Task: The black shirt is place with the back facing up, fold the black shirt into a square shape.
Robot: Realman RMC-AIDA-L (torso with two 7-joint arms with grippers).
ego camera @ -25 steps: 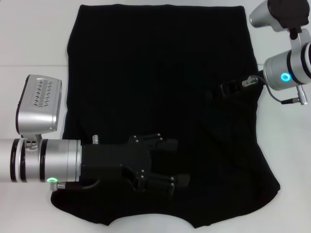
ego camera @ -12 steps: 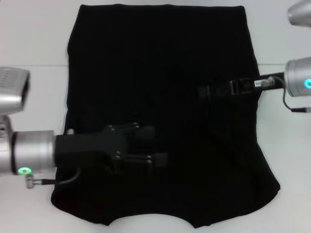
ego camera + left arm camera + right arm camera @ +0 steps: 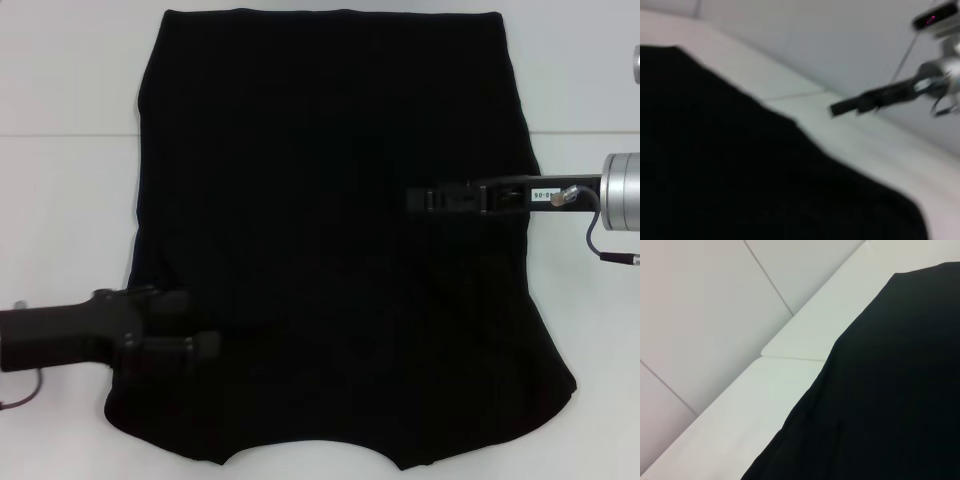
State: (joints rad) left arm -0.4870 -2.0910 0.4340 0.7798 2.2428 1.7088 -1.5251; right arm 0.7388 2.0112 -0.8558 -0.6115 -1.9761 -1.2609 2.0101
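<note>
Head view first: the black shirt (image 3: 335,240) lies spread flat across the middle of the white surface (image 3: 60,70), its straight hem toward the far edge and the neckline notch at the near edge, so it is laid out ready for folding. The left end effector (image 3: 190,325) sits low over the shirt's left side near the near-left corner, right where a sleeve edge would be picked up; its fingers look wide apart with nothing visibly between them, though black on black makes that hard to call. The right end effector (image 3: 425,200) reaches in from the right edge, seen side-on over the shirt's right half; whether it is parted or closed, I cannot tell.

Left wrist view now: shirt cloth (image 3: 740,170) fills most of the picture, pale surface beyond it, and the right end effector (image 3: 840,107) hangs farther off, above the surface.

Right wrist view: just the shirt's edge (image 3: 880,390) lying smooth on the surface, no fingers showing. Nothing looks lifted, so I judge the fold has yet to start.
</note>
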